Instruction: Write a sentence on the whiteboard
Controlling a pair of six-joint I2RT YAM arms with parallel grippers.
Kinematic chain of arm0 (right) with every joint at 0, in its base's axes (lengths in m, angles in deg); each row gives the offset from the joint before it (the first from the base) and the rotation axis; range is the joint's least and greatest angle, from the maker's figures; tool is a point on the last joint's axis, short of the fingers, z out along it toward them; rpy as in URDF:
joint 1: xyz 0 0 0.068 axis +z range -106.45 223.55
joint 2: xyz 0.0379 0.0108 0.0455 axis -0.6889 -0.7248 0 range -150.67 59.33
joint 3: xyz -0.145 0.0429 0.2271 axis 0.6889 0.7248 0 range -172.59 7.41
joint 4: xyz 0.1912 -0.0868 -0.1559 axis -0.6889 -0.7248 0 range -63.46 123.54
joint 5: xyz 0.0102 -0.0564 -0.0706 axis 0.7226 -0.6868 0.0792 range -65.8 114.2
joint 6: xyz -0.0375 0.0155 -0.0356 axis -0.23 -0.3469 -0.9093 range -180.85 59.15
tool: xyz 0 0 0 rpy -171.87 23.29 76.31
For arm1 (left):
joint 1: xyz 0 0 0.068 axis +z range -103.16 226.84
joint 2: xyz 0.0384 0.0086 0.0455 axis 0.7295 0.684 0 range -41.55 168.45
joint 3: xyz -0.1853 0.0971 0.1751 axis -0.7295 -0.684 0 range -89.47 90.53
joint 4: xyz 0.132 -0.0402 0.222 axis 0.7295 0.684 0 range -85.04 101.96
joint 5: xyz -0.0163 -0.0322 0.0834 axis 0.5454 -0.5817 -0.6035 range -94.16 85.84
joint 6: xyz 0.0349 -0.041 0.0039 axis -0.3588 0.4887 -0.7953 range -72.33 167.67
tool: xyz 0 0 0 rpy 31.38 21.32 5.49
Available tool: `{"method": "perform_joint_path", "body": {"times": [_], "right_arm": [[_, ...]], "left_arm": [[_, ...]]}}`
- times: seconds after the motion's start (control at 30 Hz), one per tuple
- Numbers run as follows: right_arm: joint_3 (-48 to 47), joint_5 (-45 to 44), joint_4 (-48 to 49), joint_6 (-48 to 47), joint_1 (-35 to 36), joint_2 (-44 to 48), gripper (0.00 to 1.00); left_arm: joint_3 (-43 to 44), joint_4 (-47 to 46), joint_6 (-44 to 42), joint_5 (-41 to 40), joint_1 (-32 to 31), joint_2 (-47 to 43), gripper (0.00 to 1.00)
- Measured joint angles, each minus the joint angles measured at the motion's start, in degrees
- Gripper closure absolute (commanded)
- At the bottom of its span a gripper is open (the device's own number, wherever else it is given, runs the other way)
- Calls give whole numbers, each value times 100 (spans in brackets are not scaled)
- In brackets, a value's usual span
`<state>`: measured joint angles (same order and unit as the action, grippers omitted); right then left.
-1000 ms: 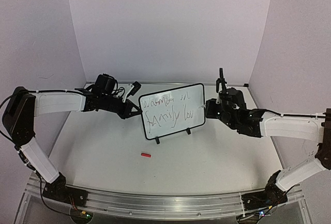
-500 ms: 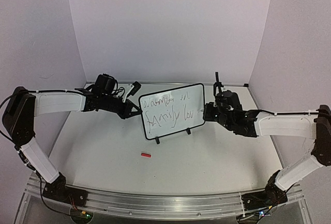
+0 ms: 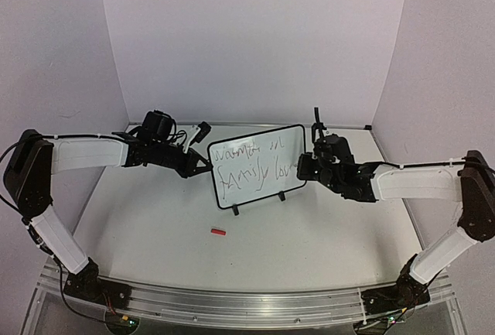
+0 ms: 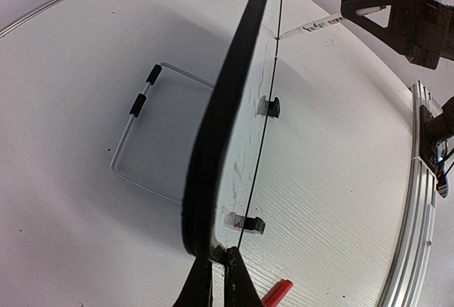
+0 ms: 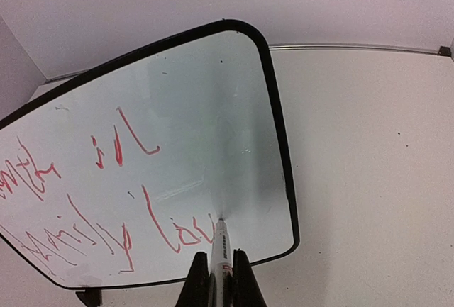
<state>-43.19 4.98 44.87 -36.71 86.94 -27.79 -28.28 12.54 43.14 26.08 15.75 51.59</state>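
Observation:
The whiteboard (image 3: pixel 272 138) stands upright on its two clip feet at mid-table, black frame, tilted a little. The sentence (image 3: pixel 255 166) runs in two scrawled lines; in the right wrist view it is red and the lower line (image 5: pixel 106 239) reads "family lov". My left gripper (image 3: pixel 199 163) is shut on the board's left edge (image 4: pixel 213 179), which shows edgewise in the left wrist view. My right gripper (image 3: pixel 305 166) is shut on a white marker (image 5: pixel 220 247). The marker's tip touches the board (image 5: pixel 213 108) just after the "v".
A red marker cap (image 3: pixel 218 232) lies on the table in front of the board, also in the left wrist view (image 4: pixel 277 293). A bent wire stand (image 4: pixel 142 144) lies behind the board. A metal rail (image 3: pixel 247 304) runs along the near table edge.

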Motion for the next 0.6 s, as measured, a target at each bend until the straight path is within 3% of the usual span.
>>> {"method": "perform_joint_path", "body": {"times": [0.6], "right_arm": [[-41, -433, 18, -22, 0, -92, 100]], "left_arm": [[35, -2, 0, 9, -4, 37, 100]]}}
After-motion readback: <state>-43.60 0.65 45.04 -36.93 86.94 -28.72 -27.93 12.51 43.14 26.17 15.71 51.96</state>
